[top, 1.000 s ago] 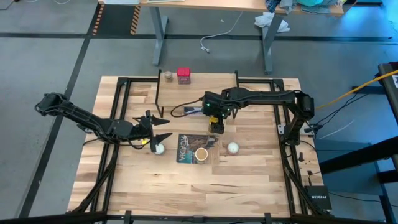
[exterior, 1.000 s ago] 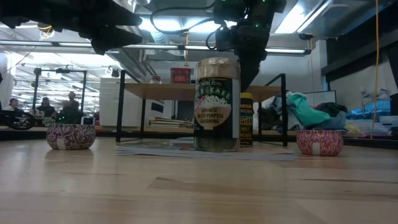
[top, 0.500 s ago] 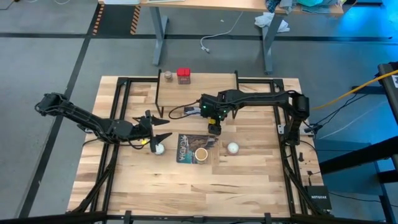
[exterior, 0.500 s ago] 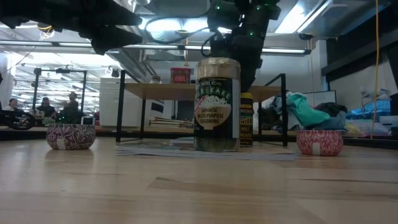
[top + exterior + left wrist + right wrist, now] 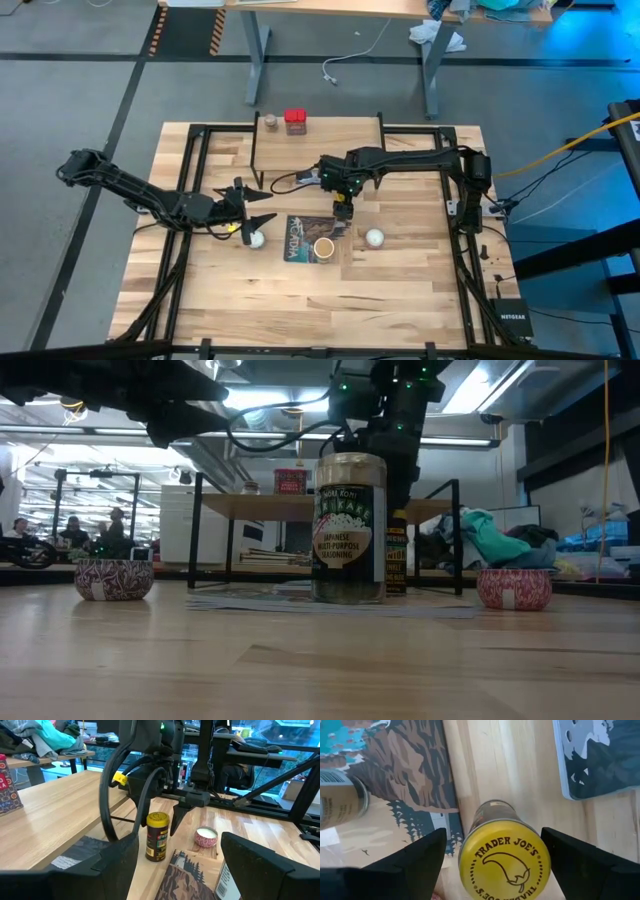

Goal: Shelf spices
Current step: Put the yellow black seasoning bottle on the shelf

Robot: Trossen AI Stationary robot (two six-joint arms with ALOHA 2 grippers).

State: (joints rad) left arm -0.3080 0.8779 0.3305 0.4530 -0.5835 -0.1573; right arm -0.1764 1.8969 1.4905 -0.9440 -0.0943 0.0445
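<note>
Yellow jar (image 5: 504, 854) is seen upright on the table (image 5: 400, 290), just off the book (image 5: 305, 238) at its 1 o'clock corner. It is straddled by the right gripper (image 5: 342, 208), fingers spread wide on either side of the lid, no contact visible. Tan jar (image 5: 324, 247) stands on the book. At 12 o'clock, the red tin (image 5: 294, 121) and small brown jar (image 5: 270, 122) are set on the shelf (image 5: 330, 127). Left gripper (image 5: 262, 209) is held wide apart at 9 o'clock, beside a white candle in a patterned tin.
</note>
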